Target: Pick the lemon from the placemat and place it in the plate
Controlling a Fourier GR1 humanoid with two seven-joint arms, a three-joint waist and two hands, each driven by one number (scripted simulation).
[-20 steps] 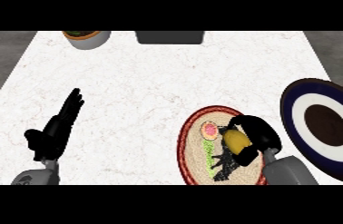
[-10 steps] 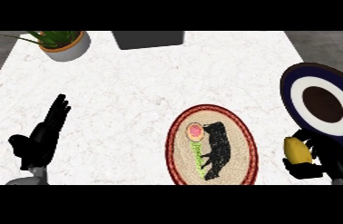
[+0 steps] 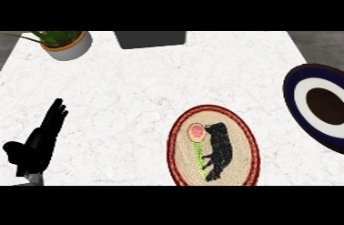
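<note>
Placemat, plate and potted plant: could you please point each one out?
placemat (image 3: 243,151), head view, tan weave
plate (image 3: 291,96), head view, dark blue rim
potted plant (image 3: 67,51), head view, grey pot wall

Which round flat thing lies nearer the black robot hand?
The red-rimmed oval woven placemat, nearer the left robot hand; the dark-blue-rimmed round plate lies beyond it at the right edge.

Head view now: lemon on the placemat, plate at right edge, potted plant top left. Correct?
One thing is wrong: no lemon lies on the placemat. The head view shows only the mat's printed pattern, and no lemon anywhere in the frame. The rest stands: the plate is at the right edge and the potted plant is top left.
</note>
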